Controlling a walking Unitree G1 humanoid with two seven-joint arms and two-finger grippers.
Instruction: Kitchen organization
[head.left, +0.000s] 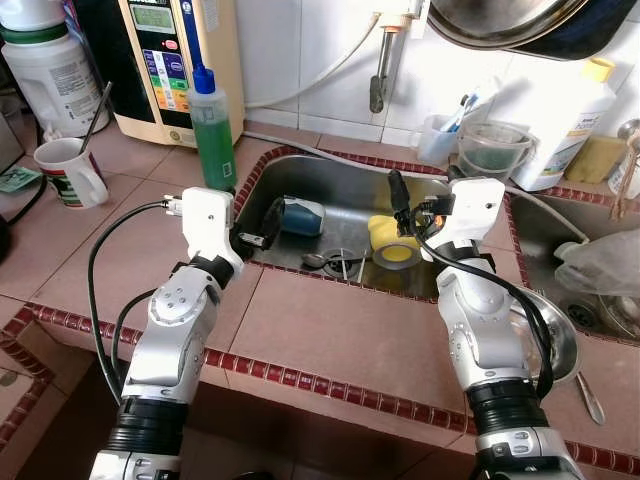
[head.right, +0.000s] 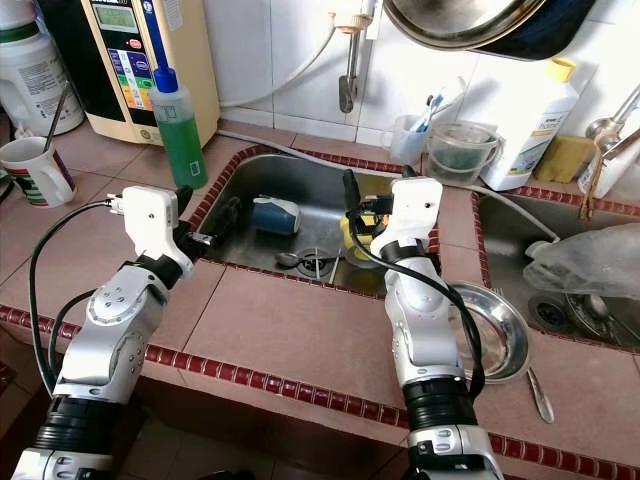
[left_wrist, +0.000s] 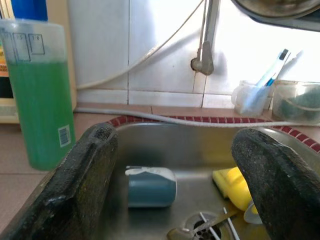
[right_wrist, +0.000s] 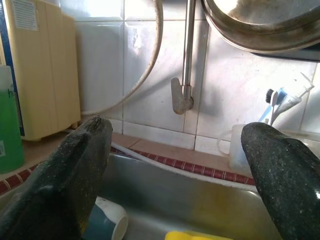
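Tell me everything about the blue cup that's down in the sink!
The blue cup is a dusty teal-blue mug with a white inside and white rim. It looks ceramic or plastic; the pictures don't settle which. It lies tipped on its side on the floor of the steel sink, not upright. A yellow cup lies apart from it, with a spoon by the drain between them. The left gripper hangs open at the sink's edge, close by but not touching it.
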